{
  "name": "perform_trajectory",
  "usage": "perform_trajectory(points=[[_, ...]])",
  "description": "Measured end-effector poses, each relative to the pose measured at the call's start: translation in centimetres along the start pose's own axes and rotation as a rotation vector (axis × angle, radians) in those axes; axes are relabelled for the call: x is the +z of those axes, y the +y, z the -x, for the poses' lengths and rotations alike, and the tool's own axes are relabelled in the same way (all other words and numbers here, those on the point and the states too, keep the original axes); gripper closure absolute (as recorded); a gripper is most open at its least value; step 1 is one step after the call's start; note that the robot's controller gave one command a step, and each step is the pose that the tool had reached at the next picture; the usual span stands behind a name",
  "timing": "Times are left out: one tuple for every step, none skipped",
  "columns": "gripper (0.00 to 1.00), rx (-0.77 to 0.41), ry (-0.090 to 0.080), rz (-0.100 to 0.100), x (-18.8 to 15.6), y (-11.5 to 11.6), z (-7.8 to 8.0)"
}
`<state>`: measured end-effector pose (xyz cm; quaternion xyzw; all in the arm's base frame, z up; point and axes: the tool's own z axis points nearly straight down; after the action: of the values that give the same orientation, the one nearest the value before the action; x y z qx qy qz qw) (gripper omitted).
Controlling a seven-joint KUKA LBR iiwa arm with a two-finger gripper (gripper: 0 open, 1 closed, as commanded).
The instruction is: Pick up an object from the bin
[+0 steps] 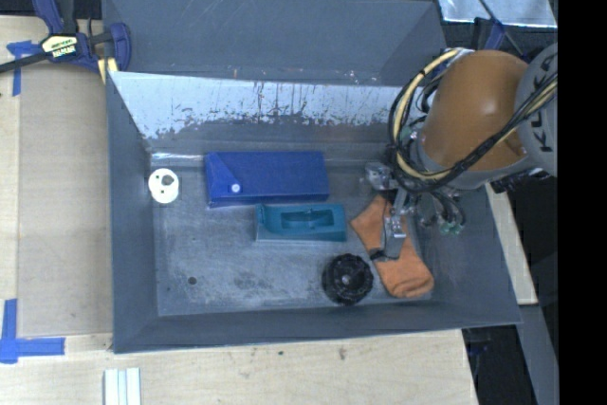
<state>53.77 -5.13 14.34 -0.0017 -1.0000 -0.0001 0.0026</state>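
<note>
The grey metal bin bears dark streaks on its far wall; the arm, under an orange cover and looped cables, carries dark lettering on its pale casing, too cut off to read. A flat blue box with a small white spot lies mid-floor; a teal tray sits just in front of it. The orange soft thing, crumpled and lumpy, lies in the right-front corner; the gripper is down across its middle, and I cannot tell whether the pincer is spread or pinching. A black disc lies just beside it; a white round piece lies far left.
</note>
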Motion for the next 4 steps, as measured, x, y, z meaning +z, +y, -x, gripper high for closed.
perform_trajectory(points=[[0.00,-0.001,-0.008,-0.001,-0.5,0.0,0.2],[0.00,0.033,-0.012,0.000,3.8,-2.4,0.6],[1.00,0.116,-0.006,0.000,6.0,-4.7,-0.1],[1.00,0.116,-0.006,0.000,6.0,-4.7,-0.1]])
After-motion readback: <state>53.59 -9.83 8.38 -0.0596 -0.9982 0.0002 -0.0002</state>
